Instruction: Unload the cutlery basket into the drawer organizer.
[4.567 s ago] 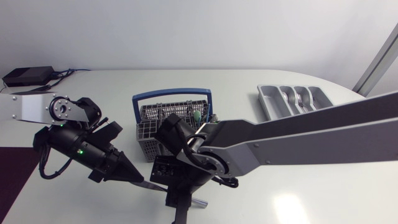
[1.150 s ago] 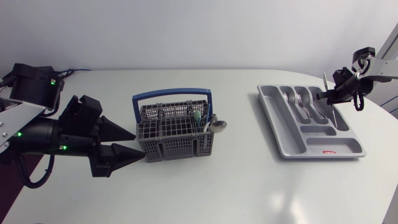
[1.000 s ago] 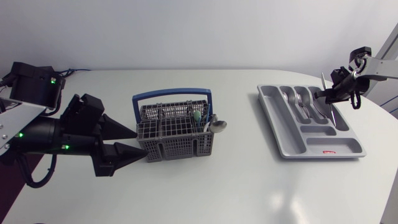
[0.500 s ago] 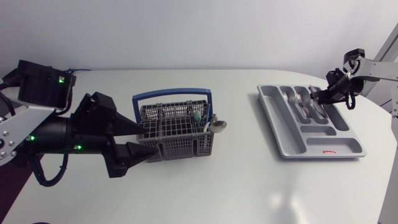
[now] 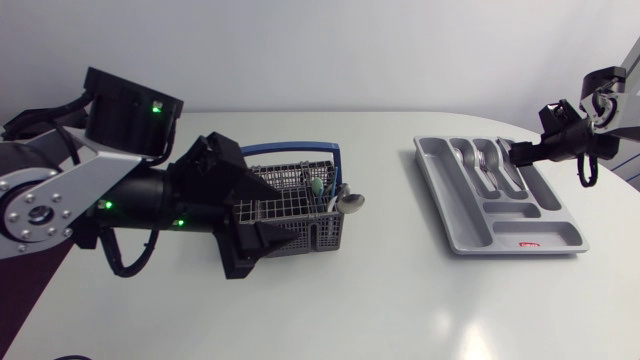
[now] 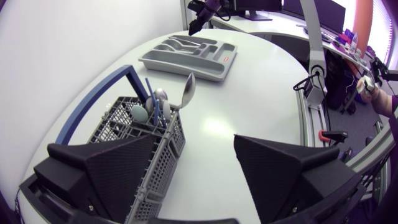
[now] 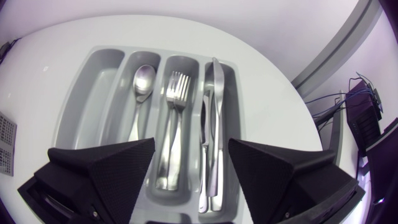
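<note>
The grey cutlery basket (image 5: 300,225) with a blue handle (image 5: 325,150) stands left of the table's middle. It holds a spoon (image 5: 350,200) leaning out at its right end and a few other pieces. My left gripper (image 5: 268,222) hangs open over the basket's left end. In the left wrist view one finger covers the basket (image 6: 137,134) and the other is over bare table. The grey drawer organizer (image 5: 432,175) lies at the right. My right gripper (image 5: 512,152) is open above its far end. Below the right gripper (image 7: 191,155) lie a spoon (image 7: 142,81), forks (image 7: 174,99) and knives (image 7: 214,124), each in its own compartment.
White table top (image 5: 400,280) stretches between the basket and the organizer. The table's rounded edge (image 5: 610,190) runs close by the organizer's right side. A small red label (image 5: 523,243) sits in the organizer's long front compartment.
My right gripper has opened and let go of the knife, which now lies in the organizer. My left arm has swung right, over the basket's left end.
</note>
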